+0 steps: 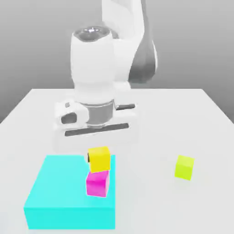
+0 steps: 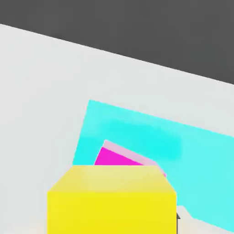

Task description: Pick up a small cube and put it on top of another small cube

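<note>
The small golden-yellow cube (image 1: 99,159) sits on top of the small magenta cube (image 1: 98,183), turned slightly off square to it. The magenta cube appears to stand on the flat cyan block (image 1: 59,192), near that block's edge on the exterior view's right. My gripper (image 1: 98,153) hangs straight down over the stack, its white hand just above the yellow cube. In the hand view the yellow cube (image 2: 112,201) is very close, with a strip of the magenta cube (image 2: 114,157) and the cyan block (image 2: 183,146) beyond it.
A lime-yellow cube (image 1: 184,167) lies alone on the white table (image 1: 183,114), towards the exterior view's right. The arm's bulky white body rises behind the stack.
</note>
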`<state>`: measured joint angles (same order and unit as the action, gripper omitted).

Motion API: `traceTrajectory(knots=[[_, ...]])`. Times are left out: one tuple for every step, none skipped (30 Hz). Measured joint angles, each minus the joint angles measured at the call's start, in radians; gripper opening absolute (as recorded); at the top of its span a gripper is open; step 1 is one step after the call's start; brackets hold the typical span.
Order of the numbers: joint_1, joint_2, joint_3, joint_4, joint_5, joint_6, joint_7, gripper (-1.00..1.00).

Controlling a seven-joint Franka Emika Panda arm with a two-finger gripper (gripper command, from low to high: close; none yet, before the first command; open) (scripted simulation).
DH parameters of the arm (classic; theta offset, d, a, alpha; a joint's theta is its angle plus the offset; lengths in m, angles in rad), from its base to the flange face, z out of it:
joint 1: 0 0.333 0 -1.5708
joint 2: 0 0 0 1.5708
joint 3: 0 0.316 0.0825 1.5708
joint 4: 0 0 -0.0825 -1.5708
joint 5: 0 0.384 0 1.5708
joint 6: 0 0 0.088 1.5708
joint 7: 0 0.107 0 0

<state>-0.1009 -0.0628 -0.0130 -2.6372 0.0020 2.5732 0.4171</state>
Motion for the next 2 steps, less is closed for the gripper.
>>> traceTrajectory(knots=[[0.0,0.0,0.0,0.0,0.0,0.0,0.0,1.0],[0.0,0.0,0.0,0.0,0.0,0.0,0.0,1.0]])
